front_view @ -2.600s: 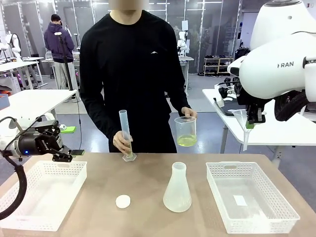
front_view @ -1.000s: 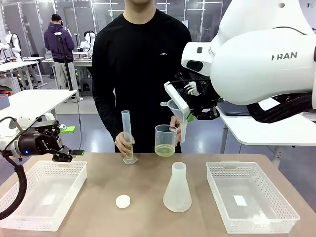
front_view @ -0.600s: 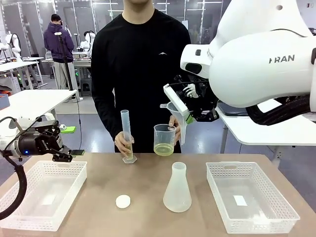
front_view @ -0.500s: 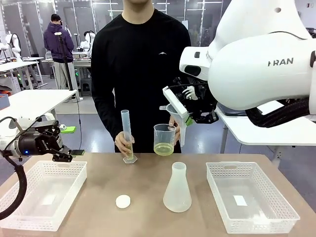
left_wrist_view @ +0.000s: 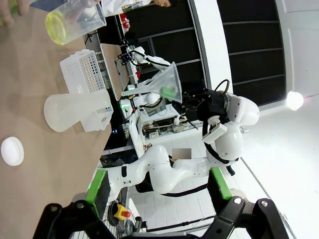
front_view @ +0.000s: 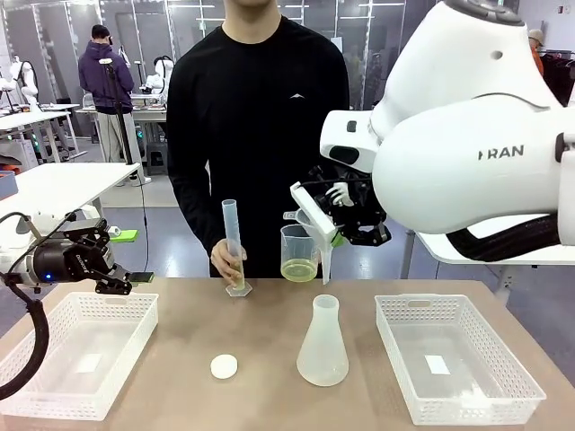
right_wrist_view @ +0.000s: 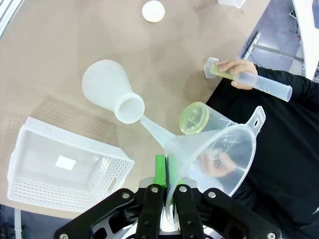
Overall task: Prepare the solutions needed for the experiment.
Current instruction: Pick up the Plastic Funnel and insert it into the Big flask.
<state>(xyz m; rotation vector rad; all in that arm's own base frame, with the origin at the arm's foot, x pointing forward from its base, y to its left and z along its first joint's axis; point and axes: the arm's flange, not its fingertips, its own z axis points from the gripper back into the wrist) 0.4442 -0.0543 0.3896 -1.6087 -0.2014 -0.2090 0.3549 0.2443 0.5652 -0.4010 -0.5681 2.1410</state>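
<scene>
right hand (right_wrist_view: 165,167) clamped on the rim of a clear plastic funnel (right_wrist_view: 219,144), spout tip just above the mouth of the frosted conical flask (right_wrist_view: 104,82), pale yellow-green solution (front_view: 299,269) sitting shallow in the clear beaker (front_view: 296,241) the person holds, left hand (left_wrist_view: 158,184) with fingers wide apart

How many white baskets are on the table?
2. The left basket sits at the left end of the table; the right basket sits at the right end, beside the conical flask. No third seems hidden.
</scene>
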